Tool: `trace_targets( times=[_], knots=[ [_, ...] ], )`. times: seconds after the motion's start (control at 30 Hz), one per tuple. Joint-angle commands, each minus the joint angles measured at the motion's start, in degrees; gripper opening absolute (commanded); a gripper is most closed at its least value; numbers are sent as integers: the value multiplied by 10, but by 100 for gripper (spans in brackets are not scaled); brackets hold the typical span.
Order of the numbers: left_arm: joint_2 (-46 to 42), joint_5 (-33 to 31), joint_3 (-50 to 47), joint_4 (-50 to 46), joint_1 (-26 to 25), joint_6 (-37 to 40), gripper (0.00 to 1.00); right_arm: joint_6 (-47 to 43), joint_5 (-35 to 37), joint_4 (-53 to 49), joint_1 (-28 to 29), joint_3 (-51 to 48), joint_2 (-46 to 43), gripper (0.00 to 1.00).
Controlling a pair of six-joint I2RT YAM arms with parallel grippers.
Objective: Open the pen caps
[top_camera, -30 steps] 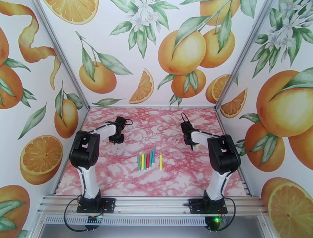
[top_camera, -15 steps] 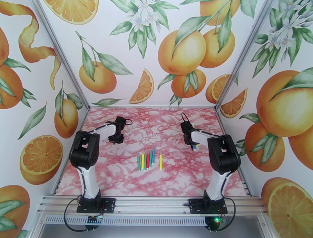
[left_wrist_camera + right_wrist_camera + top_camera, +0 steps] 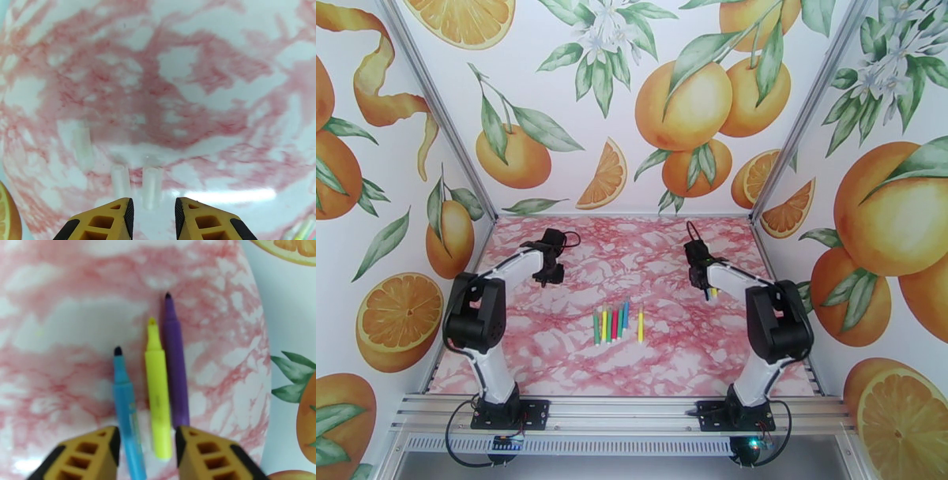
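Note:
Several capped pens (image 3: 616,322) lie in a row at the table's middle, their pen caps on. Three uncapped pens lie side by side under my right gripper (image 3: 146,435): a blue pen (image 3: 125,398), a yellow pen (image 3: 157,390) and a purple pen (image 3: 175,358). Its jaws stand open over the blue and yellow barrels, gripping neither. My left gripper (image 3: 152,203) is open and holds nothing. Just ahead of it lie three loose translucent pen caps (image 3: 151,185), (image 3: 119,179), (image 3: 83,146). From above, the left gripper (image 3: 550,276) is left of the row and the right gripper (image 3: 709,294) right of it.
The pink marbled table (image 3: 632,363) is boxed in by orange-print walls (image 3: 395,237) on three sides. The uncapped pens lie close to the right wall. Both arm bases are bolted to the metal rail (image 3: 616,410) at the near edge.
Both grippers have opened. The right one has let the pens rest on the table and drawn back slightly. The left arm's elbow has swung left and its gripper shifted a little farther away.

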Motion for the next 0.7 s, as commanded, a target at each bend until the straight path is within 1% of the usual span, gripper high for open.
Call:
trace_targets(
  times=[0.0, 0.07, 0.17, 0.2, 0.23, 0.27, 0.3, 0.33, 0.37, 0.43, 0.57, 0.67],
  knots=[
    [-42, 46, -4, 15, 3, 11, 38, 4, -52, -14, 4, -14, -40, 45],
    [-57, 71, -13, 31, 2, 11, 38, 10, -85, -15, 8, -22, -59, 45],
    [-74, 83, -25, 52, 3, 9, 41, 15, -131, -12, 13, -37, -86, 47],
    [-78, 83, -28, 57, 2, 8, 41, 15, -139, -13, 16, -40, -93, 47],
    [-82, 101, -32, 63, 3, 9, 42, 17, -149, -14, 19, -46, -101, 48],
    [-86, 105, -37, 70, 3, 8, 44, 18, -161, -15, 23, -51, -108, 48],
    [-91, 109, -41, 77, 3, 9, 47, 18, -170, -17, 27, -55, -115, 48],
    [-97, 116, -49, 87, 2, 11, 56, 18, -178, -18, 33, -61, -123, 48],
    [-105, 127, -60, 102, 2, 15, 61, 18, -180, -18, 42, -67, -130, 48],
    [-119, 149, -76, 132, 2, 15, 65, 18, -181, -14, 62, -77, -142, 49],
    [-131, 196, -92, 167, 2, 6, 66, 33, -194, -8, 103, -91, -153, 49],
    [-130, 236, -103, 196, 0, -10, 67, 46, -221, -2, 124, -97, -151, 49]
  ],
)
